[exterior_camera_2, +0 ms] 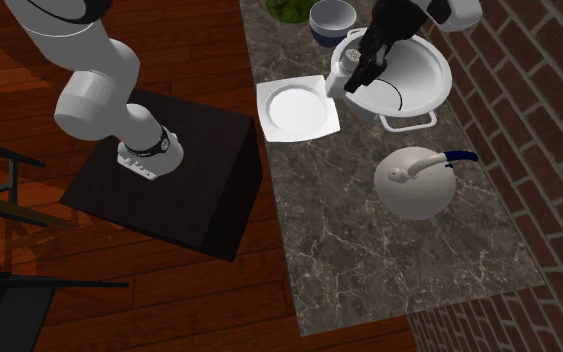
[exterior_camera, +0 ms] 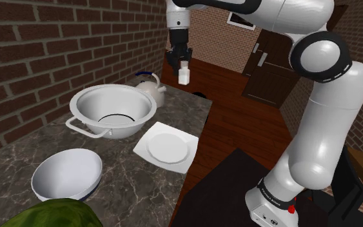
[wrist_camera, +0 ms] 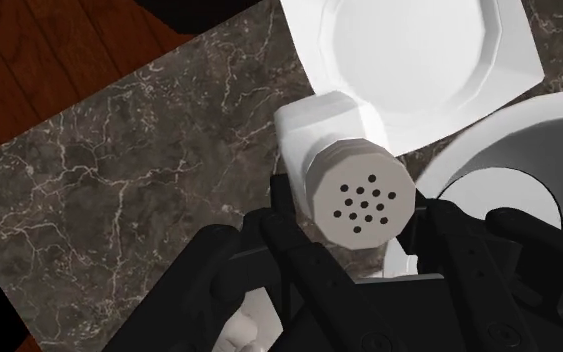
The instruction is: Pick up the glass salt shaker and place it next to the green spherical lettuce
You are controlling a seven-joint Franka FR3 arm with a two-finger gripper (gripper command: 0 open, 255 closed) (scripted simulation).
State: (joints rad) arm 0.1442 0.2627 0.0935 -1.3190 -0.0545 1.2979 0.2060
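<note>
In the shoulder view, the bowl [exterior_camera: 65,173] is set on the table [exterior_camera: 138,184] between the lettuce [exterior_camera: 57,215] in front and the pot [exterior_camera: 89,103] behind.

A dark marbled bench [exterior_camera: 144,187] is seen across the shoulder view's lower left. On it, a white two-handled pot [exterior_camera: 129,106] is set left of centre. A white square plate [exterior_camera: 167,147] is placed at the pot's lower right and a white bowl [exterior_camera: 67,173] at lower left. A white kettle [exterior_camera: 153,89] is placed behind the pot. A brick wall [exterior_camera: 31,51] is shown at upper left.

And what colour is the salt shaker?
The salt shaker is white, with dark cap holes; wrist view best.
</note>
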